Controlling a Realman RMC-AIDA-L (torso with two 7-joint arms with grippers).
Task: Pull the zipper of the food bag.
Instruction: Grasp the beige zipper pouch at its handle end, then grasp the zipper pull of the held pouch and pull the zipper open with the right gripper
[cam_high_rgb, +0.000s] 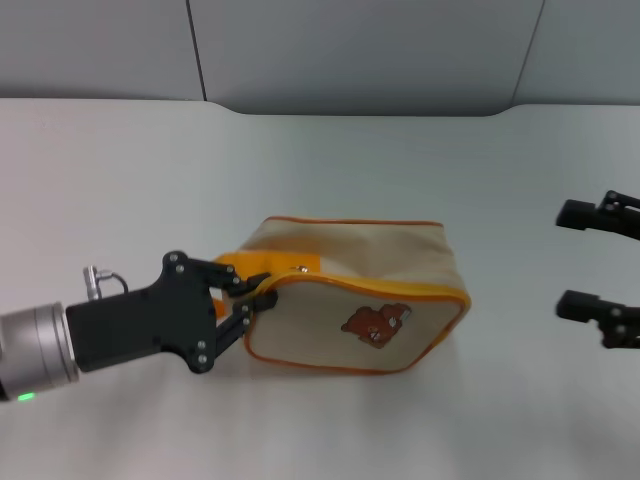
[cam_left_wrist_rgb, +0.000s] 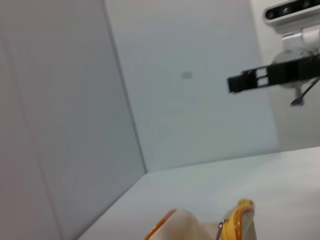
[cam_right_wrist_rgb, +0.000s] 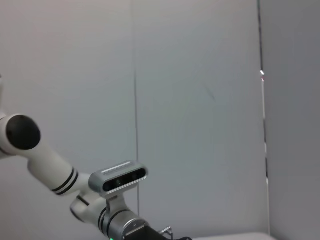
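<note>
The food bag (cam_high_rgb: 360, 300) lies on its side mid-table, beige with orange trim and a brown bear picture (cam_high_rgb: 377, 322). The zipper (cam_high_rgb: 270, 266) runs as an orange-yellow band along its upper left edge, with a tiny silvery spot on it. My left gripper (cam_high_rgb: 243, 297) is at the bag's left end, its fingers closed in on the orange zipper edge there. The left wrist view shows the bag's top (cam_left_wrist_rgb: 185, 225) and a small metal pull tab (cam_left_wrist_rgb: 220, 230) at the orange edge. My right gripper (cam_high_rgb: 582, 260) is open and empty at the far right, clear of the bag.
The white table (cam_high_rgb: 400, 170) stretches around the bag, with a grey wall behind. The right gripper also shows far off in the left wrist view (cam_left_wrist_rgb: 260, 80). The left arm's wrist shows in the right wrist view (cam_right_wrist_rgb: 120, 180).
</note>
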